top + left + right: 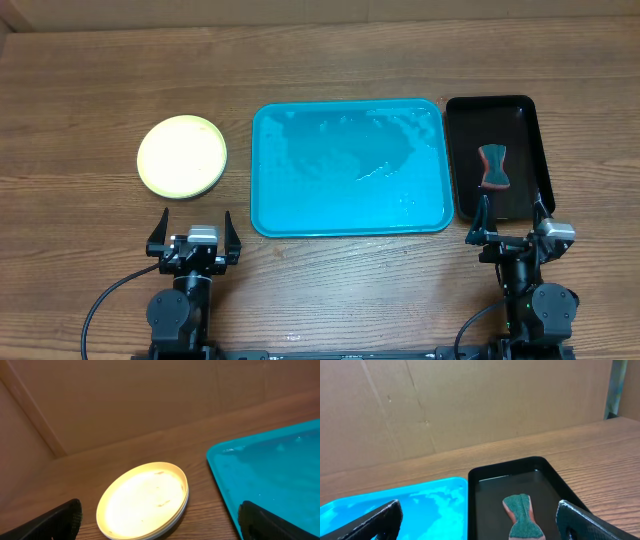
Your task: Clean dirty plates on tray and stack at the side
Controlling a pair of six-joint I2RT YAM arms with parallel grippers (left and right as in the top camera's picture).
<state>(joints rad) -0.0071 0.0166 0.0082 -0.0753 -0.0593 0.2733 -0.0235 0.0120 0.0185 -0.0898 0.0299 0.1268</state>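
Left gripper (195, 216) and right gripper (511, 208) gape at near edge; plates (181, 157) stacked leftward, tray (340, 170) bare: seemingly finished, nothing next.

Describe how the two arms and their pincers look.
The left arm and right arm are black with round joint housings. The left pincer and right pincer each have two slim black fingers and a silver-grey block behind them. A thin black cable loops beside each arm.
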